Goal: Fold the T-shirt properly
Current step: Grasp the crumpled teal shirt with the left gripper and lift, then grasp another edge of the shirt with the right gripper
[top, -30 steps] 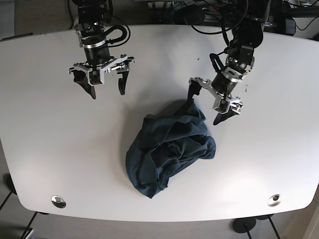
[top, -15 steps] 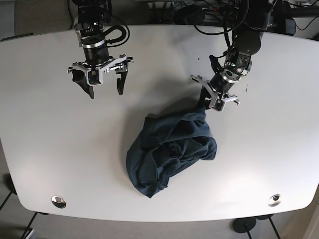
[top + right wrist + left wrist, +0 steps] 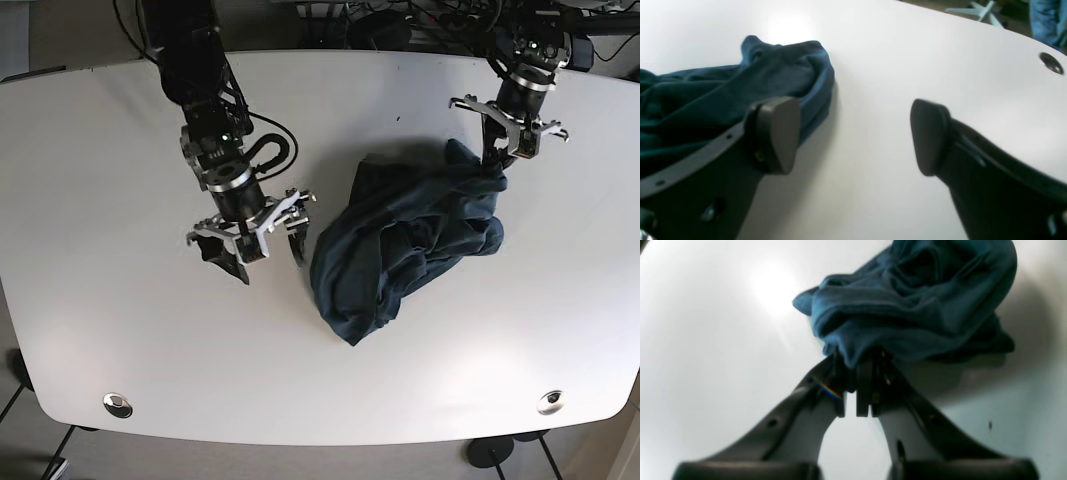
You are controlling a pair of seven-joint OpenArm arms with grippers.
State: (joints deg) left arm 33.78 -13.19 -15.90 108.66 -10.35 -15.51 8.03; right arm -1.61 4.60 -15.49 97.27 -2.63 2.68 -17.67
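Note:
A dark blue T-shirt [image 3: 405,240] lies crumpled in a heap on the white table [image 3: 120,330], right of centre. My left gripper [image 3: 495,165] is shut on the shirt's upper right edge and holds that part raised; in the left wrist view the jaws [image 3: 857,373] pinch a fold of the cloth [image 3: 907,306]. My right gripper [image 3: 270,255] is open and empty, just left of the shirt's lower left part. In the right wrist view its fingers [image 3: 776,133] straddle bare table, with the shirt [image 3: 706,96] to the left.
Two round metal grommets sit near the table's front edge, one at the left [image 3: 117,404] and one at the right [image 3: 550,402]. Cables and dark gear crowd the table's back edge [image 3: 400,25]. The table's edge curves at the front corners.
My left gripper closed on the shirt's edge and dragged it up and to the right. My right arm moved from the back left down toward the shirt's left side, still open.

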